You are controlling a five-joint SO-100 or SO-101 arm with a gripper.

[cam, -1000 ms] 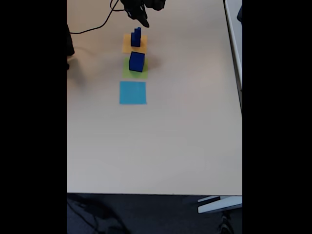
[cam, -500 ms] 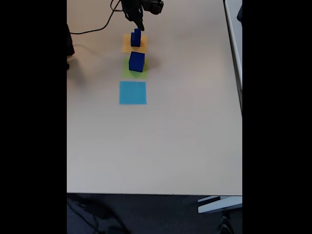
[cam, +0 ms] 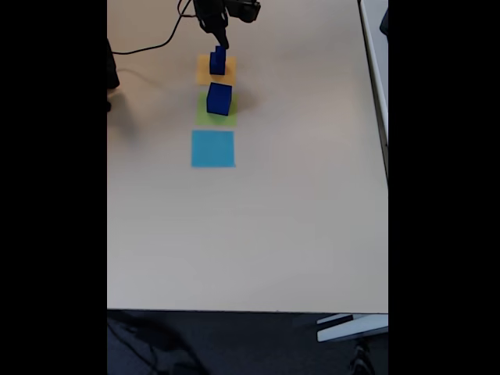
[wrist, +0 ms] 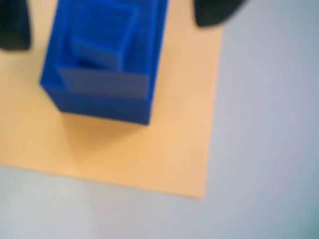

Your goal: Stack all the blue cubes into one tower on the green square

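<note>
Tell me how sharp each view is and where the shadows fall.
Wrist view: soft and blurred, the stacked blue cubes casting a faint shadow onto the orange square. Fixed view: evenly lit and small in frame, black bars at both sides, with the large cube on the green square.

Wrist view blurred; stacked blue cubes (wrist: pixel 102 64) cut off at top edge.

Tool (cam: pixel 222 41) pointing down, fingers (wrist: pixel 217 12) apart
</note>
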